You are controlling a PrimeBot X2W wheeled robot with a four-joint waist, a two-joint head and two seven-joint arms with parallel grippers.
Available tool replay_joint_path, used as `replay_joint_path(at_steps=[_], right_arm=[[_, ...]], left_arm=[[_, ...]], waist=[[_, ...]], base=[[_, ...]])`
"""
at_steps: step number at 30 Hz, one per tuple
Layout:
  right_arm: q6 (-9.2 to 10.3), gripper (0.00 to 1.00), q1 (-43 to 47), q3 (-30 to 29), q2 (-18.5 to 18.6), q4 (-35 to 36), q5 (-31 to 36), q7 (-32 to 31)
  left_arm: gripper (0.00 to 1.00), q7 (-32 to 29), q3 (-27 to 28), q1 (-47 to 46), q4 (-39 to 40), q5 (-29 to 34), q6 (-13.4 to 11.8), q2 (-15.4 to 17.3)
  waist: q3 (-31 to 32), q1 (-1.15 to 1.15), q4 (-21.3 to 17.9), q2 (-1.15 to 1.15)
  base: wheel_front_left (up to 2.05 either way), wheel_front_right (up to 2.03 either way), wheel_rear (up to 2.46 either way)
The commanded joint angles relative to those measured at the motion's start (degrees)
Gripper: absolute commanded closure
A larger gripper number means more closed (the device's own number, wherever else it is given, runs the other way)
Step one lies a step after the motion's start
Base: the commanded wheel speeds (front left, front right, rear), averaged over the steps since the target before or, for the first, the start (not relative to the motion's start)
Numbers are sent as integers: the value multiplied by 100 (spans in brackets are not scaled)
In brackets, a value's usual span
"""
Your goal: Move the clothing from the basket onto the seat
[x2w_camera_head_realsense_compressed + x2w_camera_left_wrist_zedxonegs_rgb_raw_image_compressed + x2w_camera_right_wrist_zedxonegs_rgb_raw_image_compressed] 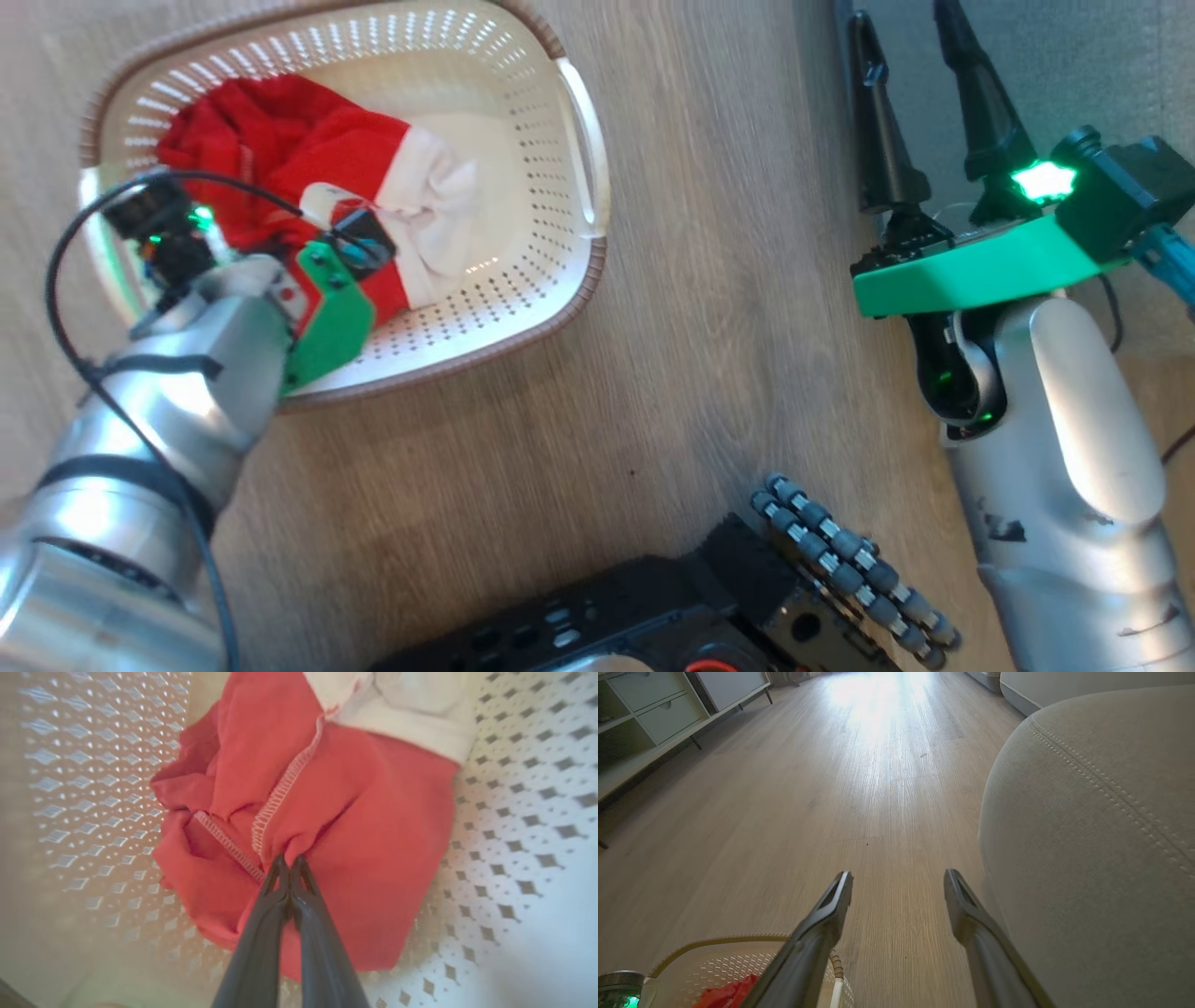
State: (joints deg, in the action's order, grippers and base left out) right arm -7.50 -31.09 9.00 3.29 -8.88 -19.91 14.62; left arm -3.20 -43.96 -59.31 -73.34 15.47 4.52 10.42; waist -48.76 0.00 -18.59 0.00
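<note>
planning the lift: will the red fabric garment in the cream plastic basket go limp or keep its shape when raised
Probably limp: the red fabric garment bunches where the left gripper pinches it. Likely light, being thin cloth; its white part may trail.

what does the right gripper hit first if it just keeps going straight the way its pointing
Probably the wooden floor: the line from the right gripper, fingers open, runs on over bare boards. The seat lies close beside that line and may brush one finger; depth is unclear.
</note>
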Motion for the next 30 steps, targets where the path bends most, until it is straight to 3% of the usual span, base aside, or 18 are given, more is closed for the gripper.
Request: replay_joint_path(at_steps=[1, 10, 18, 30], right_arm=[[1, 0, 165, -8, -41, 114, 77, 38], [1, 0, 367, -286, -41, -155, 523, 38], [1, 0, 718, -496, -41, -414, 828, 38], [1, 0, 1297, -514, 87, -827, 819, 38]], left_arm=[[100, 199, 147, 170, 96, -103, -6, -37], [100, 1306, 540, 508, 140, -837, 80, -518], [100, 1759, 871, 850, 404, -1558, 161, -728], [100, 1818, 859, 1611, 2212, -3305, 220, -753]], waist=[[232, 0, 178, 0], [1221, 0, 685, 0], [2159, 0, 1180, 0], [3448, 0, 1651, 0]], base=[[0, 0, 0], [0, 0, 0], [0, 0, 0], [0, 0, 0]])
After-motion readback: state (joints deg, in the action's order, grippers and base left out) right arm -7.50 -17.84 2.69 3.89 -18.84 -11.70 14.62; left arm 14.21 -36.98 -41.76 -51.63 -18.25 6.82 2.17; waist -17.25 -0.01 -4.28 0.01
